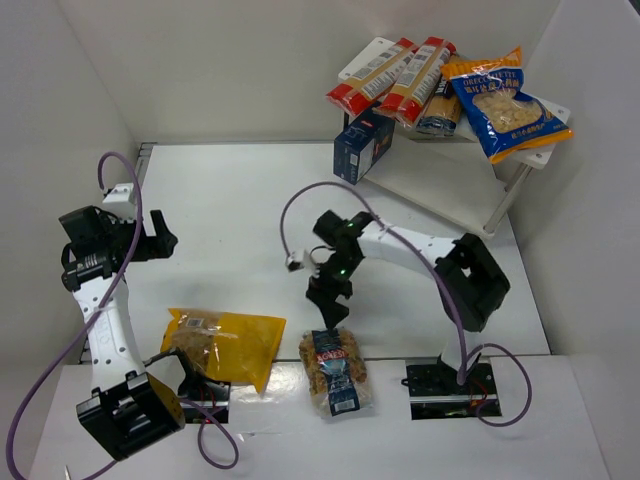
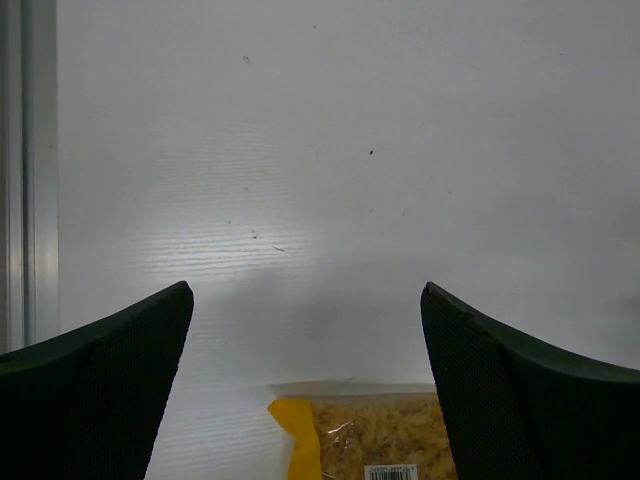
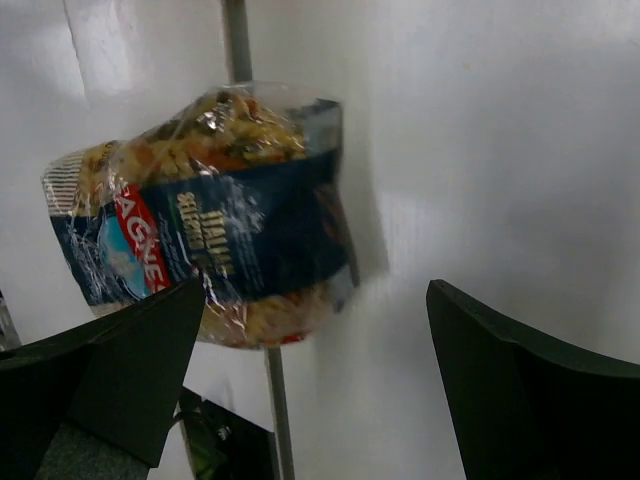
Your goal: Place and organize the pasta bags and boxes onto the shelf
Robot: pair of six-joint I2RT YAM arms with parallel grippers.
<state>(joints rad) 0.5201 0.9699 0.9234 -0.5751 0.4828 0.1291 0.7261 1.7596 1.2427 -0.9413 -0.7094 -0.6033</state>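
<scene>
The white shelf stands at the back right. Two red-and-cream spaghetti boxes and the blue-and-orange bag lie on its top board. The navy box leans tilted at the shelf's left edge. The yellow bag lies on the table at front left; its top edge shows in the left wrist view. The small clear spiral-pasta bag lies at front centre and also shows in the right wrist view. My right gripper is open, just behind that bag. My left gripper is open and empty, behind the yellow bag.
White walls close in the table on the left, back and right. A further pasta packet lies beside the spaghetti boxes. The arm bases and purple cables sit along the near edge. A metal rail runs along the table's left side.
</scene>
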